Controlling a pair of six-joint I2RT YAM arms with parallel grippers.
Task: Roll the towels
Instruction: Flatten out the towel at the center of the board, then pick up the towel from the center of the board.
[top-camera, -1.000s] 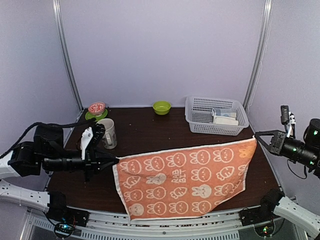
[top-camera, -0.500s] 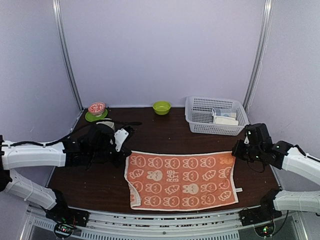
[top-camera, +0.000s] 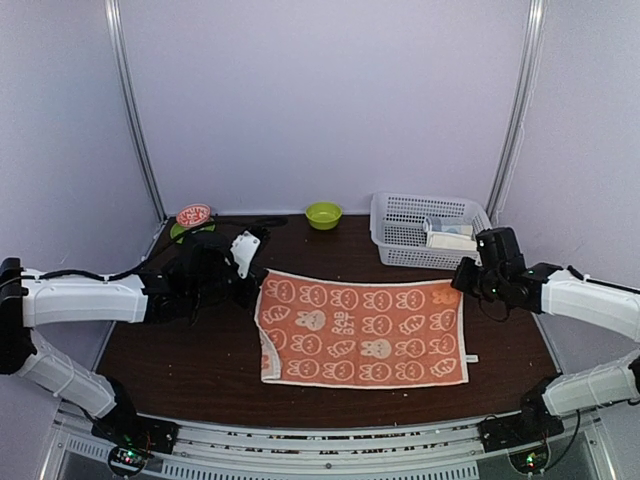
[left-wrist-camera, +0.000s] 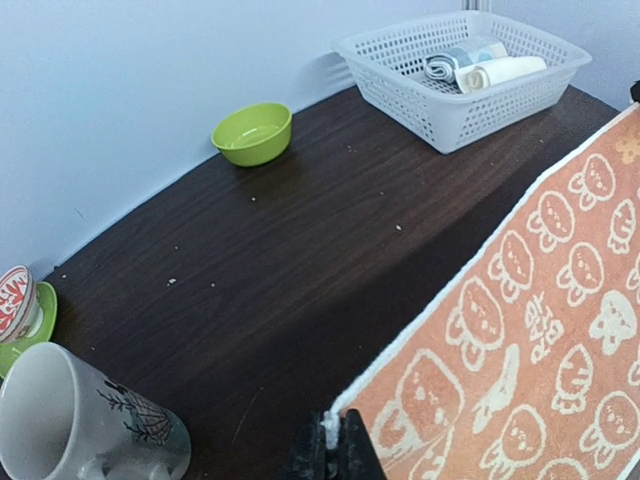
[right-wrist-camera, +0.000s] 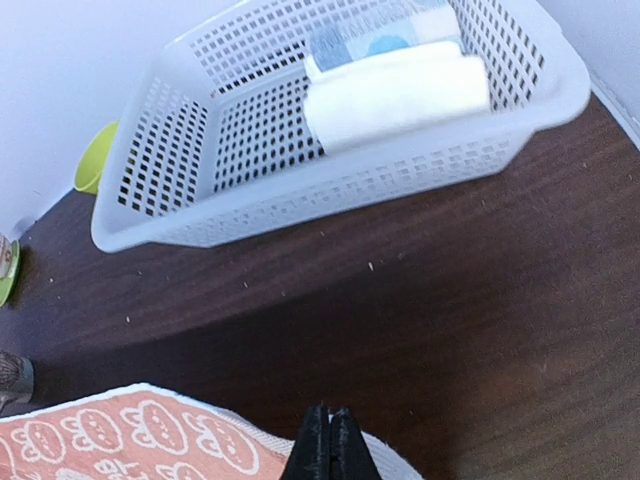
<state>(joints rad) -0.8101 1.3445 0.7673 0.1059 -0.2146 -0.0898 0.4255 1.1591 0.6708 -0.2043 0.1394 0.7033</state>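
Note:
The peach-orange rabbit towel (top-camera: 365, 330) is held spread out, its far edge above the dark table, with its near left corner slightly curled. My left gripper (top-camera: 260, 277) is at its far left corner. In the left wrist view the left gripper (left-wrist-camera: 335, 442) is shut on the towel's (left-wrist-camera: 520, 340) white edge. My right gripper (top-camera: 463, 284) is at the far right corner. In the right wrist view it (right-wrist-camera: 329, 432) is shut on the towel (right-wrist-camera: 140, 440) hem there. The cream-white towel (top-camera: 450, 241) lies rolled in the basket, and shows in both wrist views (left-wrist-camera: 505, 72) (right-wrist-camera: 395, 100).
A white mesh basket (top-camera: 388, 238) stands at the back right and also holds a rolled blue-white towel (right-wrist-camera: 365, 40). A green bowl (top-camera: 323, 214) sits at the back wall. A red-white cup on a green saucer (top-camera: 193, 217) stands at the back left, with a grey mug (left-wrist-camera: 70, 420) by my left arm.
The towel hung stretched in the air over the near edge. Both arms have carried it toward the back and lowered it toward the table, still holding its corners.

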